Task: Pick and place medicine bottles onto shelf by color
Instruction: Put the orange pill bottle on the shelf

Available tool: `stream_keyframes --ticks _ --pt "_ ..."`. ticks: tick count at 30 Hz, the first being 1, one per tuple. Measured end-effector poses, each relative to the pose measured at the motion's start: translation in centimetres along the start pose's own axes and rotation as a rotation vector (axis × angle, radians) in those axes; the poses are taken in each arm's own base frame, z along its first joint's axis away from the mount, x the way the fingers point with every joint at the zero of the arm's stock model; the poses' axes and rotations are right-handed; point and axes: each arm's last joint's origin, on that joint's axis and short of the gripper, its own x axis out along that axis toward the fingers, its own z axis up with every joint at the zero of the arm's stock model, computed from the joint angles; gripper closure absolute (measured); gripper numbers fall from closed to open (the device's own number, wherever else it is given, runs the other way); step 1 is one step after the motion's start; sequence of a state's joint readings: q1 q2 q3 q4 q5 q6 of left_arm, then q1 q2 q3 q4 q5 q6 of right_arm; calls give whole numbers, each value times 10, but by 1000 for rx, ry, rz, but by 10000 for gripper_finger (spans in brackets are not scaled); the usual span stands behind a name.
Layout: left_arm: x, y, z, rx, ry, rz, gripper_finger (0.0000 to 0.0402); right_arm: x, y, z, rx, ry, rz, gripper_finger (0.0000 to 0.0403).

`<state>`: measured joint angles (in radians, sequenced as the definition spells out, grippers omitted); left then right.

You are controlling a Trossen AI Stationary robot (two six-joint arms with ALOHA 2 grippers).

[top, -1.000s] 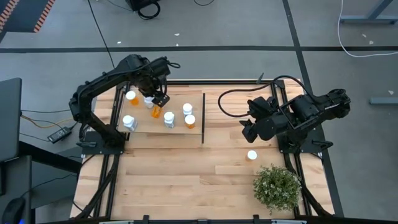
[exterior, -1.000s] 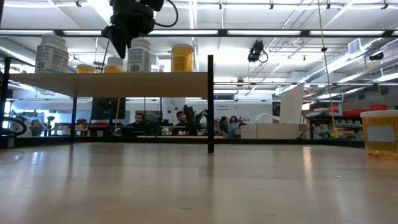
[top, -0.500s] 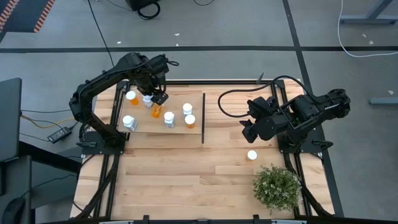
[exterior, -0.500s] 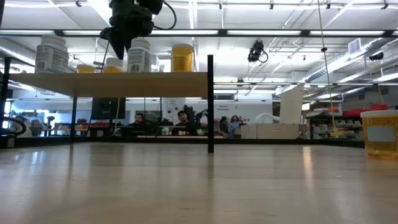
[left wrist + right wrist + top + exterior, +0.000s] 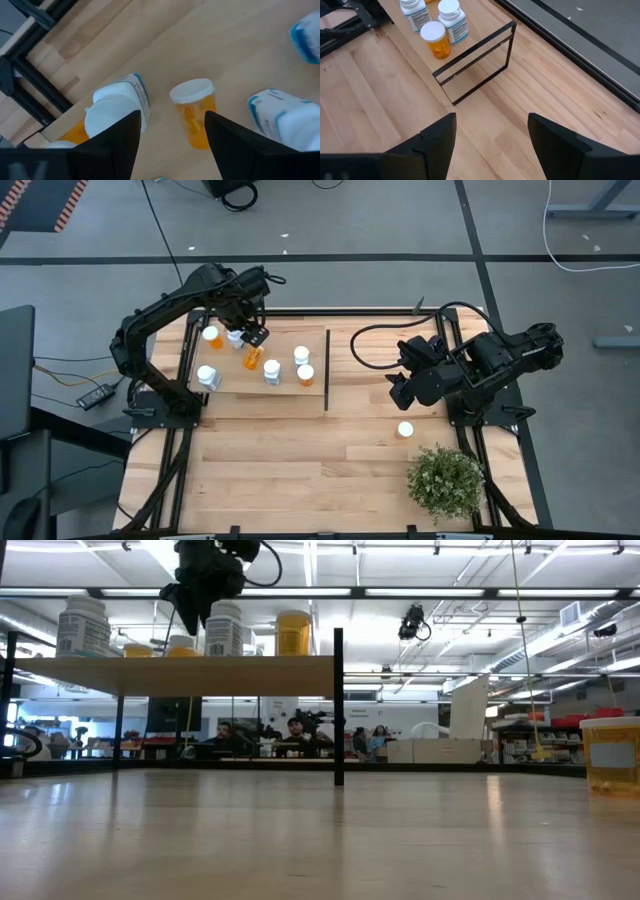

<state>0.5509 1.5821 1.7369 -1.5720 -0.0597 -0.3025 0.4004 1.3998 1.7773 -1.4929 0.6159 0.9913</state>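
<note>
The shelf [image 5: 240,384] is a raised light-wood panel at the table's far left, with a black divider [image 5: 475,55] on its right edge. Several medicine bottles stand on it, orange ones [image 5: 212,336] [image 5: 306,375] and white ones [image 5: 207,377] [image 5: 272,372]. My left gripper [image 5: 256,337] hangs open above the shelf, pointing down. In its wrist view its fingers frame an orange bottle [image 5: 194,117] below, with a white bottle [image 5: 122,100] beside it. My right gripper [image 5: 398,392] hovers open over the table's right half. One more bottle [image 5: 405,430] stands on the table near it.
A bushy potted plant [image 5: 445,480] stands at the table's near right corner. The low view shows the shelf top [image 5: 180,675] raised on black legs, with open space beneath it. Bare planks stretch across the table's near half.
</note>
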Motion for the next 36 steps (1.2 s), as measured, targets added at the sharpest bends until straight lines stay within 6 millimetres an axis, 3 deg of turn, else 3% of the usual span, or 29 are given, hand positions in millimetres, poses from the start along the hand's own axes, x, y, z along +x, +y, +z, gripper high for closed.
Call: stream_keyframes --ticks 6,10,28,36 --pt "-18 -14 -4 21 -63 -44 185 0 0 0 -8 0 0 150" --pt "-19 -26 -7 30 -76 -64 190 0 0 0 -10 0 0 150" --pt "34 -28 -11 -31 86 -10 178 0 0 0 -46 0 0 150" --pt "39 -31 -6 -33 39 -34 177 0 0 0 -45 0 0 150"
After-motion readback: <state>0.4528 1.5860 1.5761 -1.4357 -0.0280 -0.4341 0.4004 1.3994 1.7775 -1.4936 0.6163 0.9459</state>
